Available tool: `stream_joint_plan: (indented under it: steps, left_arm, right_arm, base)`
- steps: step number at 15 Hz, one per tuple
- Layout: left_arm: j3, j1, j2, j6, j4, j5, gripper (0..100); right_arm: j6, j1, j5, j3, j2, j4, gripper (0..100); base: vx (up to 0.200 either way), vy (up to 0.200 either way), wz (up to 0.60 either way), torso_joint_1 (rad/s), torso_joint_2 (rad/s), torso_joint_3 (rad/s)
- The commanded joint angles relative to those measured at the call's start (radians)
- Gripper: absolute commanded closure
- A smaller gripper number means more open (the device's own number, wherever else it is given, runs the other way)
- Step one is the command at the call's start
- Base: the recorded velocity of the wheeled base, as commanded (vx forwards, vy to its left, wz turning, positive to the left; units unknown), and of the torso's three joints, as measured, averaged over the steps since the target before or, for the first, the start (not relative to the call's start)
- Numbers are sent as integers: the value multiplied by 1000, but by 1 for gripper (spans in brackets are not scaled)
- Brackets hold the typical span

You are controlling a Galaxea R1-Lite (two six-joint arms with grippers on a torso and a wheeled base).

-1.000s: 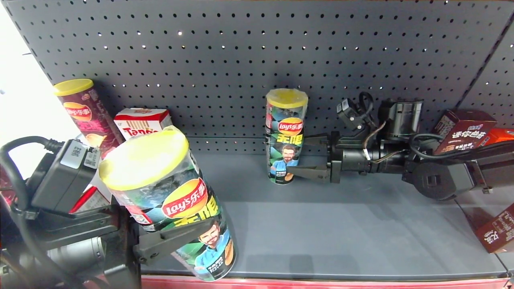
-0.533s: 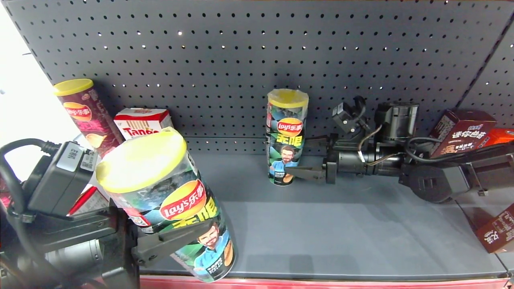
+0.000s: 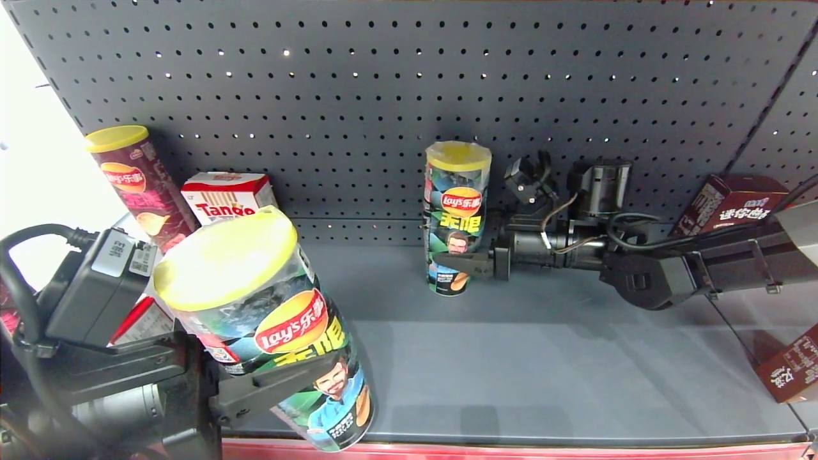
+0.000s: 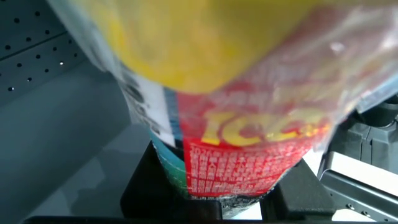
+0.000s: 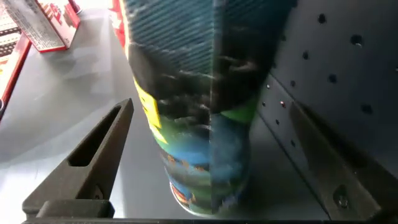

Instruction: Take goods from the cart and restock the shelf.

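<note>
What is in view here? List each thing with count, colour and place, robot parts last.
held chip can: one, yellow lid, green-blue wrap, tilted at front left.
standing chip can: one, same colours, upright mid-shelf near the pegboard.
maroon chip can: one, yellow lid, far left.
wafer box: one, white and red, beside the maroon chip can.
brown box: one, back right.
dark red box: one, front right.
shelf: one, grey.
left gripper: one, black, shut on the held chip can.
right gripper: one, black, open, fingers either side of the standing chip can.
</note>
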Motion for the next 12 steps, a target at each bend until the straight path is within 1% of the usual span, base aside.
stream_joint_plan:
  steps: [1, 4, 5, 7, 12]
  left_arm:
    - [1, 0, 0, 0, 0, 0, 100]
    - [15, 0, -4, 0, 0, 0, 100]
    - [15, 0, -6, -1, 0, 1, 100]
    - [15, 0, -4, -1, 0, 1, 100]
    - [16, 1, -6, -1, 0, 1, 100]
  right_arm:
    - [0, 10, 0, -10, 14, -1, 0]
    - [1, 19, 0, -18, 35, -19, 0]
    - [9, 25, -6, -16, 34, -33, 100]
    - [20, 28, -39, -8, 23, -36, 100]
    - [23, 35, -55, 41, -46, -36, 100]
  base:
    - [0, 0, 0, 0, 0, 0]
    - [0, 0, 0, 0, 0, 0]
    - [0, 0, 0, 0, 0, 0]
    - [0, 0, 0, 0, 0, 0]
    - [0, 0, 0, 0, 0, 0]
